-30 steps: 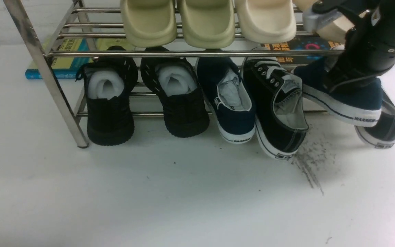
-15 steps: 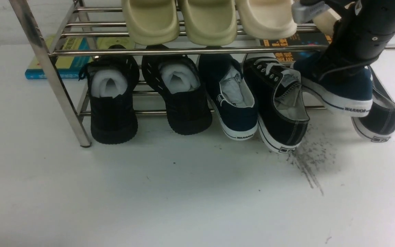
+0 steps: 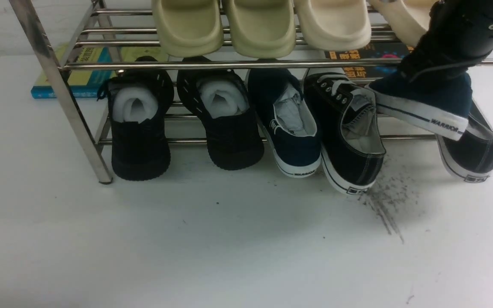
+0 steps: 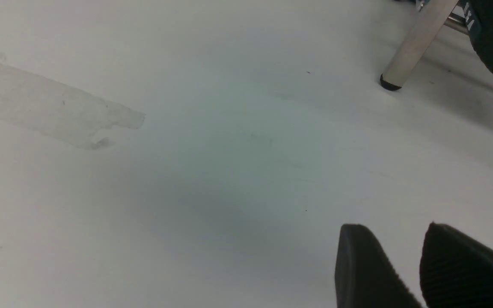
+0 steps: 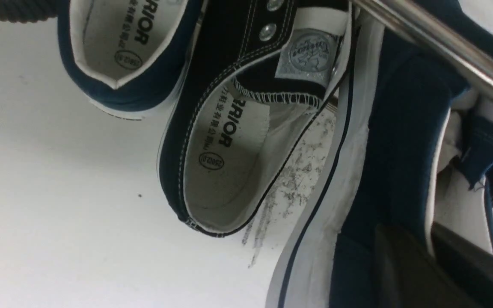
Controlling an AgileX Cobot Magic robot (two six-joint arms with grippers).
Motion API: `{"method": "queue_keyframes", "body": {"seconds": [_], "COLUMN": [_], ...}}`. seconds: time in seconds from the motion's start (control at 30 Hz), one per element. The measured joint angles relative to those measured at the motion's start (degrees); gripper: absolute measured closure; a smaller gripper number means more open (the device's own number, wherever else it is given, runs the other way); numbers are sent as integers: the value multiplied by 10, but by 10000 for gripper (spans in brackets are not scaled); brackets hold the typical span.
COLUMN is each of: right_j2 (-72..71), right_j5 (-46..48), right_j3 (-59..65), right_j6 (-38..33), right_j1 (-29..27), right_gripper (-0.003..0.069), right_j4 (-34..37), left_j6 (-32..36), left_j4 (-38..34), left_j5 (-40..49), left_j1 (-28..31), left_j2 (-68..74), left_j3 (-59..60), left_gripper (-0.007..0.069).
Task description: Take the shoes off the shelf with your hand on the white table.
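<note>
One navy slip-on shoe (image 3: 291, 141) stands on the lower tier of the steel shelf (image 3: 229, 65), its heel over the white table (image 3: 229, 239). The other navy shoe (image 3: 426, 105) hangs tilted at the right, its "WARRIOR" heel off the table, under my black right arm (image 3: 456, 34). In the right wrist view my right gripper (image 5: 429, 256) is shut on this shoe's (image 5: 400, 149) side wall, one finger inside and one outside. My left gripper (image 4: 394, 226) is open over bare table, holding nothing.
Black lace-up sneakers (image 3: 349, 149) (image 3: 473, 158) flank the lifted shoe. Two black knit shoes (image 3: 139, 141) (image 3: 229, 137) sit further left. Cream slippers (image 3: 259, 25) fill the top tier, books (image 3: 84, 77) lie behind. Grey scuff streaks (image 3: 385, 205) mark the table. A shelf leg (image 4: 413, 42) stands near my left gripper.
My right arm has risen, lifting the gripped navy shoe; its heel is higher off the table. The left gripper has not changed.
</note>
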Motion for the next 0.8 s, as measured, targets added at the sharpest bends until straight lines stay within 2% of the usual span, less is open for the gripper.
{"method": "queue_keyframes", "body": {"seconds": [0.4,0.8], "right_j2": [-32,22], "right_j5": [1,-4], "right_j3": [11,4], "right_j6": [-6,-22], "right_j1": [1,4], "right_gripper": [621,621], "right_j4": [24,-48], "left_j6": [0,0], "left_j4": [0,0], "left_j5": [0,0], "left_j1": [0,0], "left_j2": [0,0], "left_j3": [0,0], "left_gripper": [385,385]}}
